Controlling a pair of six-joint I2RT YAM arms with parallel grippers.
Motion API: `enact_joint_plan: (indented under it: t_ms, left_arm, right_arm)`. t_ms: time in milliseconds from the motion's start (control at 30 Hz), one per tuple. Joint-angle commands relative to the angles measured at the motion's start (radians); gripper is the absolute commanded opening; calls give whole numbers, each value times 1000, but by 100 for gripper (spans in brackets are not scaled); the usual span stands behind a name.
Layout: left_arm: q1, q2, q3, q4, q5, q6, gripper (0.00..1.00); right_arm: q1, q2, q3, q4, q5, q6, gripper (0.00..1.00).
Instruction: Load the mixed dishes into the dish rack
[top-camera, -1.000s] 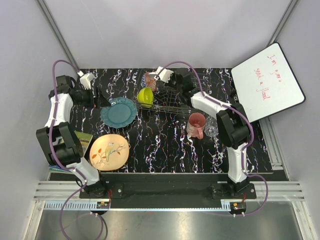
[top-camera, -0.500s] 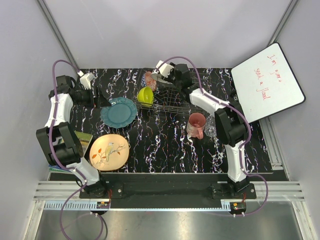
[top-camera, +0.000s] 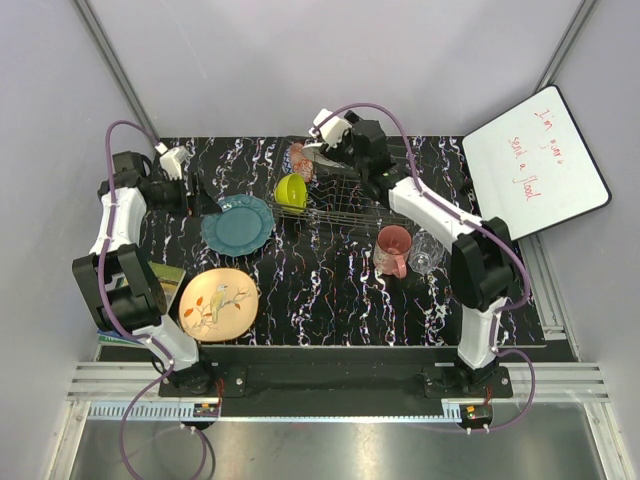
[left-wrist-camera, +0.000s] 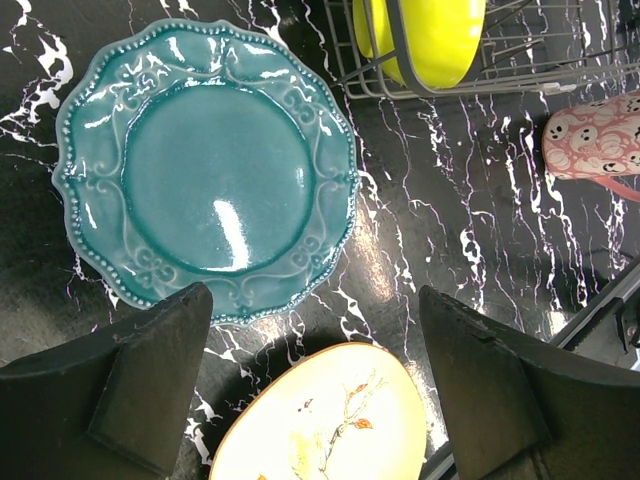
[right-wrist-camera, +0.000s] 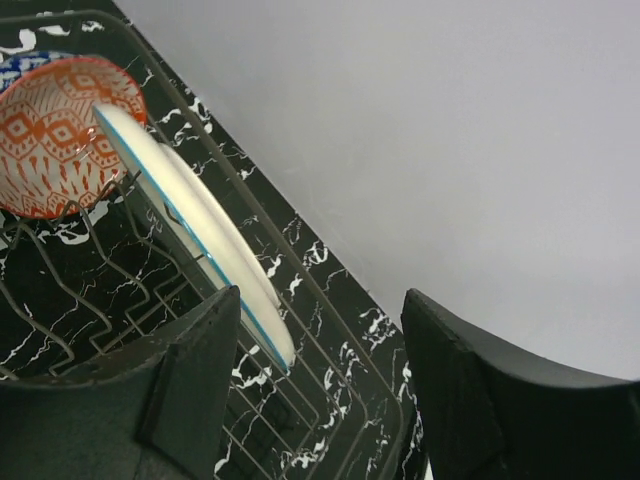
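The dish rack (top-camera: 345, 205) is a basket of thin dark wire. Inside it, the lime-yellow bowl (top-camera: 291, 192) stands on edge at the left end, and the red patterned bowl (right-wrist-camera: 55, 135) and the white plate (right-wrist-camera: 200, 235) stand on edge at the far left. The teal plate (top-camera: 238, 224) lies flat just left of the rack, and the peach floral plate (top-camera: 218, 303) lies nearer. The pink mug (top-camera: 392, 250) and the clear glass (top-camera: 424, 252) are together, near-right of the rack.

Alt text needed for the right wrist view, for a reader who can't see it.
A white plate stands on edge in the wire dish rack, beside a red patterned bowl at upper left. The right end effector is open and empty, its two dark fingers framing the bottom of the view, with a grey wall behind.
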Motion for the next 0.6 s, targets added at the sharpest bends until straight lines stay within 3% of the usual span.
enact_joint_plan:
  t_ms: [0,67,133,200,233,267,400,567]
  left_arm:
    - [8,-17,-17,34,-29,6,87]
    - [9,-8,-20,33,-67,-2,87]
    - [14,4,-22,27,-92,-9,87]
    - [18,32,-19,19,-116,-9,87]
    - [21,40,-22,18,-121,-5,87]
    - [23,55,-24,16,-127,1,87]
    - [28,107,1,30,-213,63,87]
    - [32,194,108,31,-279,38,87]
  right_arm:
    - [45,-91,19,-71,74,31,73]
    - [95,-114,56,-100,103,57,74]
    - [128,-127,152,-227,54,196,77]
    - [137,-126,234,-401,-55,413,85]
    - [135,-124,264,-433,-157,470,99]
    - [135,-131,259,-445,-194,551,100]
    - [138,-157,119,-378,-391,727,100]
    - [195,-215,-105,-224,-267,766,100]
